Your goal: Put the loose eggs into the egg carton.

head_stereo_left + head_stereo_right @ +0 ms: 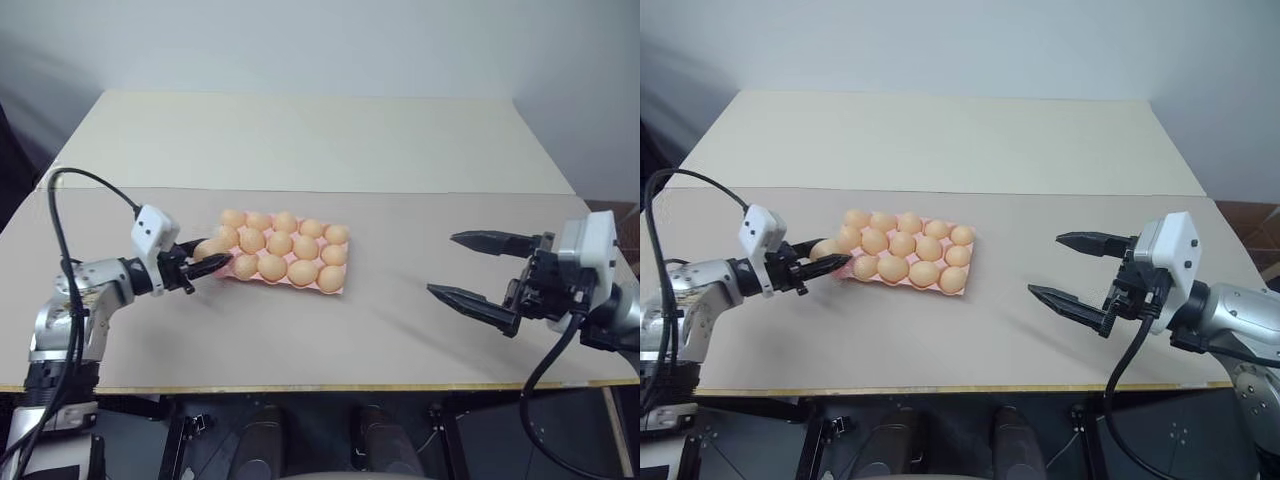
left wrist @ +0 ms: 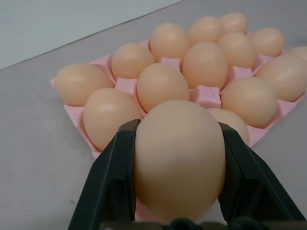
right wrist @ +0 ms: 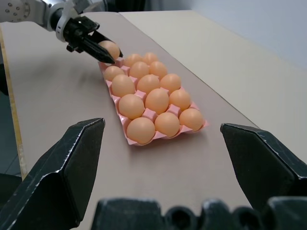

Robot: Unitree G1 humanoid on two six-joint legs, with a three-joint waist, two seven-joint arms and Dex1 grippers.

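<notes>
Egg at egg carton edge

Eggs counted: fifteen in all. Fourteen seated in carton: five in far row, five in middle row, four in near row. One egg clamped in left gripper, at 9 o'clock of carton. Cartons counted: one. Grippers counted: two, left gripper at 9 o'clock of carton, right gripper at 3 o'clock, nothing held by it.
</notes>
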